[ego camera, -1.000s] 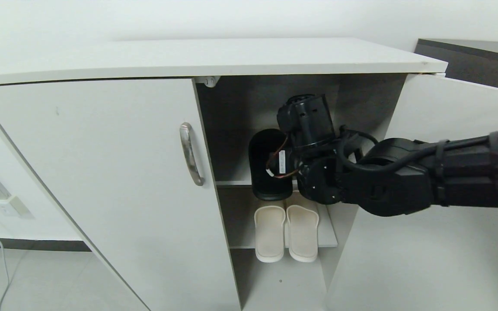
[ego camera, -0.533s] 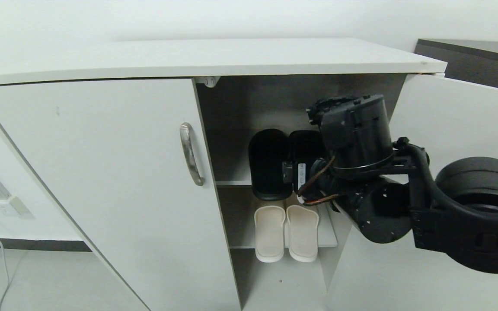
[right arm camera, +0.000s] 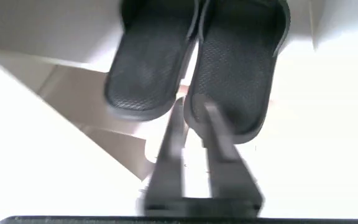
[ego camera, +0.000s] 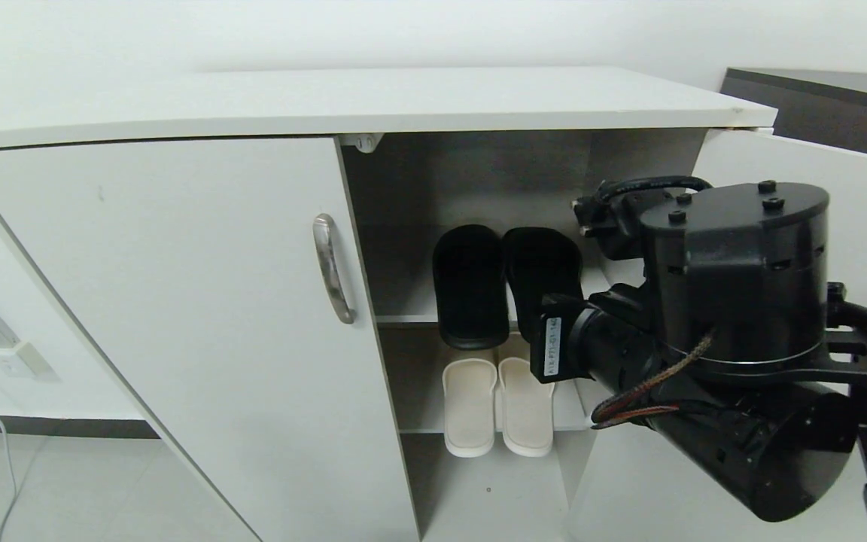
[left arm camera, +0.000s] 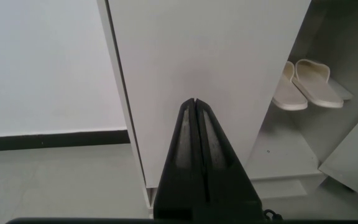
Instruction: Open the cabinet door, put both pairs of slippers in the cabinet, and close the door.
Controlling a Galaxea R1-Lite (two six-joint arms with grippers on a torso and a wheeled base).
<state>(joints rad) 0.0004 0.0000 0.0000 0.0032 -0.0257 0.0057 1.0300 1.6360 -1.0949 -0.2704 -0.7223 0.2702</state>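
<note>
Right arm (ego camera: 734,301) hides the heel of the 3 o'clock black slipper (ego camera: 543,263). Right fingers (right arm camera: 173,155) blurred, slightly spread; left fingers (left arm camera: 185,137) pressed together, facing the closed door (left arm camera: 216,56).

no print can be read with any certainty. the 1 marked item is a small white label (ego camera: 552,347) on the black wrist housing of the right arm (ego camera: 734,301), in front of the open cabinet (ego camera: 403,98). its 1 line of dark characters is too small to make out.
</note>
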